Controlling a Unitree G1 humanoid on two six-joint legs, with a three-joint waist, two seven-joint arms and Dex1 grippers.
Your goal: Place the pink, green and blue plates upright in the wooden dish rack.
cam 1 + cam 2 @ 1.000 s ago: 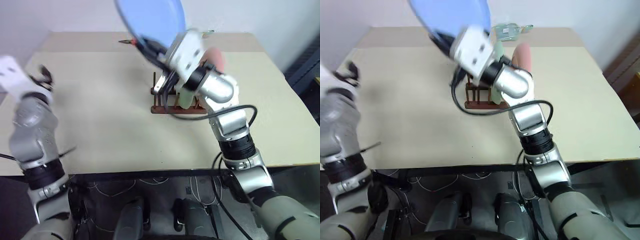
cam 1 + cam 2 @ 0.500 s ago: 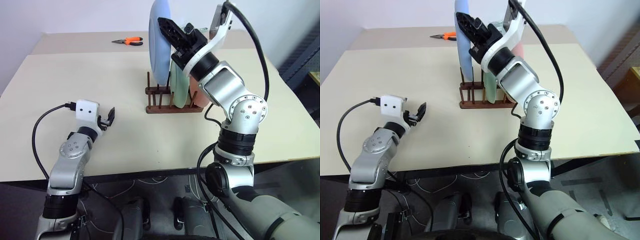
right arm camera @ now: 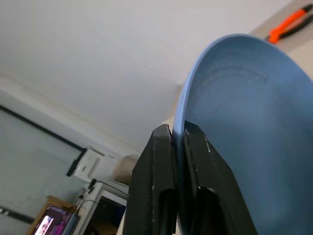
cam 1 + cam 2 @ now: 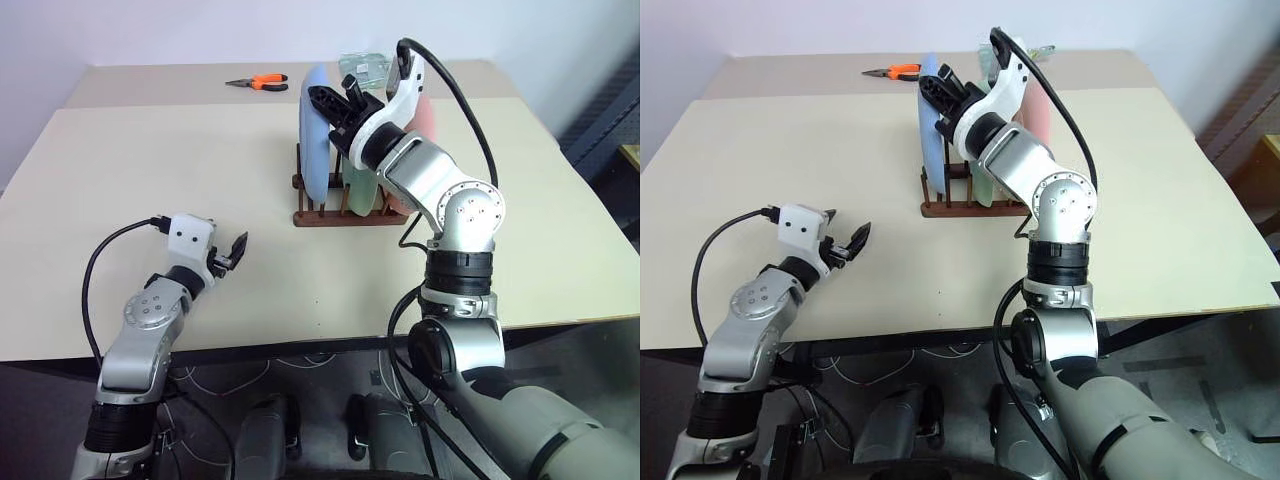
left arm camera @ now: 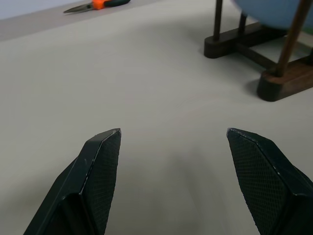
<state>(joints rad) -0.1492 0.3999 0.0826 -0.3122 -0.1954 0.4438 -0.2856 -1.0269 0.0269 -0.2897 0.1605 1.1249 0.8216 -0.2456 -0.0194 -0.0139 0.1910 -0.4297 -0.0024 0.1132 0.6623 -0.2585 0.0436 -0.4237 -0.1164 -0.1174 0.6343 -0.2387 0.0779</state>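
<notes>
Right wrist view: right pincer point(image 3: 178, 142) pinches the blue plate point(image 4: 315, 130) rim, plate standing in the wooden dish rack point(image 4: 340, 212) beside green plate point(image 4: 360, 185) and pink plate point(image 4: 425, 120). Release remains. Left pincer point(image 5: 173, 161) spread, empty.

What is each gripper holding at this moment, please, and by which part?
The right gripper pinches the blue plate by its rim; the left gripper holds nothing.

Left arm low, forearm reaching forward near level; left gripper point(image 4: 232, 252) with fingers point(image 5: 98, 166) spread wide, holding nothing. Right arm raised, elbow bent, wrist angled toward the robot's left; right gripper point(image 4: 330, 108) fingers point(image 3: 156, 171) pinched close together on a thin rim.
</notes>
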